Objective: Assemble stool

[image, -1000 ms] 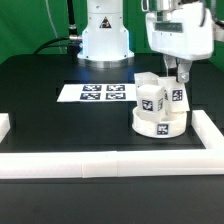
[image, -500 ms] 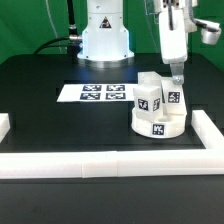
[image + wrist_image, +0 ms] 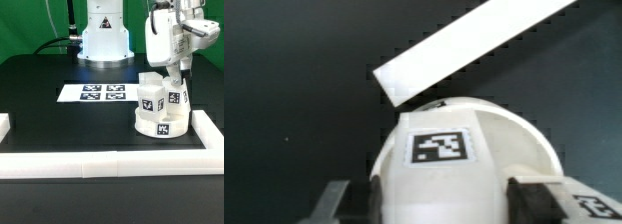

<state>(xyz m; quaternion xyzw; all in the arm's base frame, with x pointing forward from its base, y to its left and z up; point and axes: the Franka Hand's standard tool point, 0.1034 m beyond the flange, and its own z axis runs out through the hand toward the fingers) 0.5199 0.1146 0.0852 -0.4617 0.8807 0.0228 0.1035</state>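
Gripping a tagged leg [image 3: 177, 97] that stands upright on the round seat [image 3: 160, 124], the hand [image 3: 181, 80] closes its fingers [image 3: 541, 197] on either side. Another leg [image 3: 151, 97] stands beside it. The stool sits near the tabletop [image 3: 40, 100] corner, just inside the white rail [image 3: 214, 135].

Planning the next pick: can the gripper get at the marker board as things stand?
Probably not right away: the gripper appears closed on a stool leg. The marker board itself lies bare, nothing on it.
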